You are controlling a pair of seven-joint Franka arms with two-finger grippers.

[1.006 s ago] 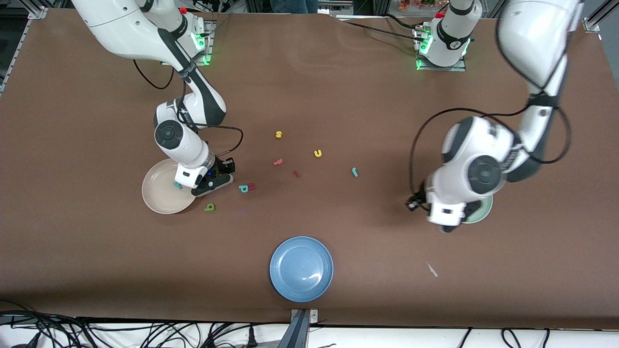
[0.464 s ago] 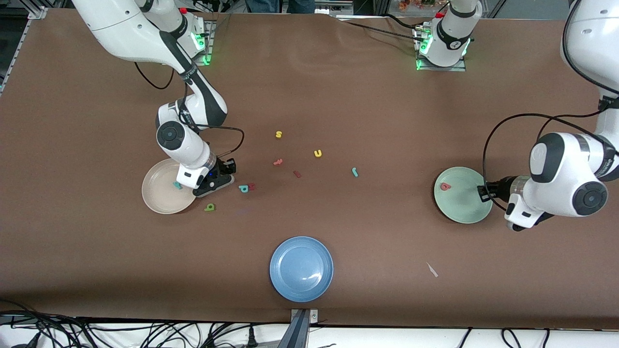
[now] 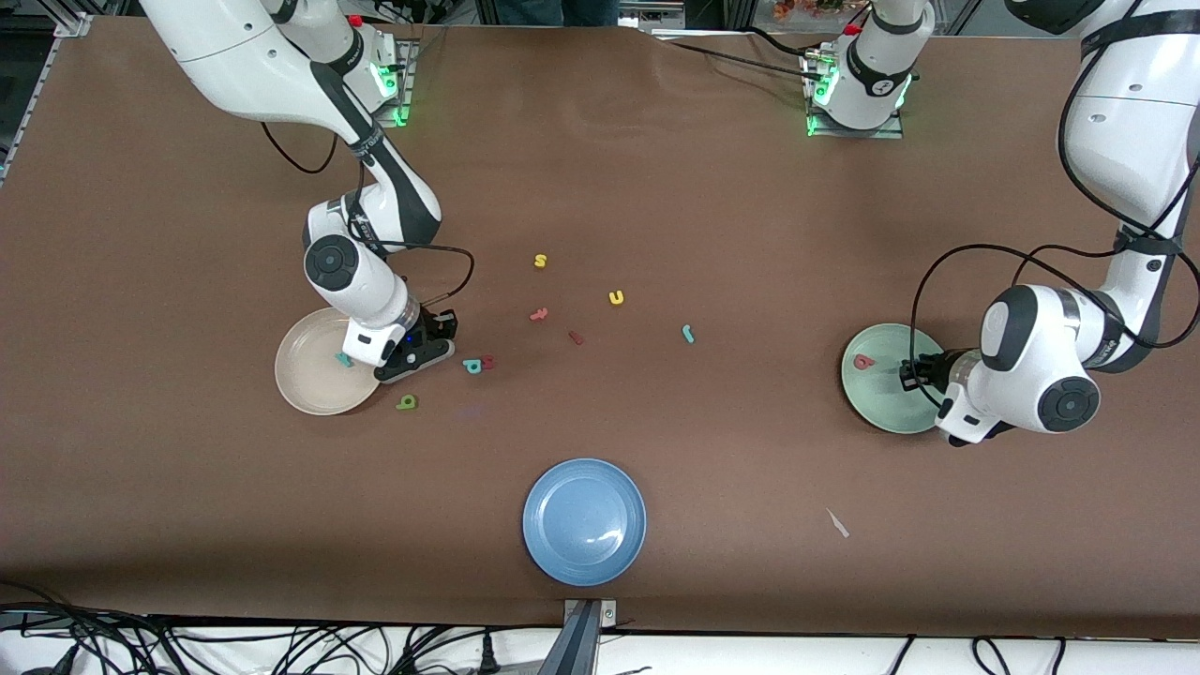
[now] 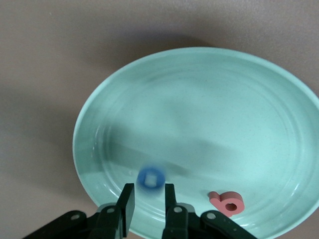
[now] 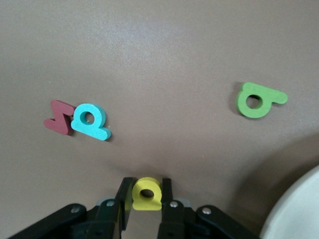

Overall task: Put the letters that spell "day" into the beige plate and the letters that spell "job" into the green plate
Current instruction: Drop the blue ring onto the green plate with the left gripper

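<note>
The round blue plate (image 3: 584,521) lies nearest to the front camera, in the middle of the brown table (image 3: 712,206). Farther from the camera, the small green rounded foam letter (image 3: 406,402) lies on the table just beside the round cream-beige plate (image 3: 305,384), which stands toward the right arm's end. A small teal foam "y" (image 3: 343,359) is in this plate.

The right gripper (image 5: 145,196) is low at the edge of the beige plate, and its fingers are closed on the small yellow rounded foam letter with a hole (image 5: 146,194). Near it a teal foam letter (image 3: 472,366) touches a dark red one (image 3: 487,361).

Toward the left arm's end stands the round pale green plate (image 3: 881,398), with the salmon-red foam "b" (image 3: 862,361) lying in it. The left gripper (image 4: 148,199) is over this plate with a narrow gap between its fingers; the small blue foam ring "o" (image 4: 150,177), blurred, is just past the fingertips, and I cannot tell whether it touches them or the plate.

Farther away, in the middle of the table, lie the teal hook-shaped foam "j" (image 3: 687,333), a dark red bar-shaped letter (image 3: 575,337), a small red "t" (image 3: 538,315), a yellow "u" (image 3: 616,297) and a yellow "s" (image 3: 540,261).
</note>
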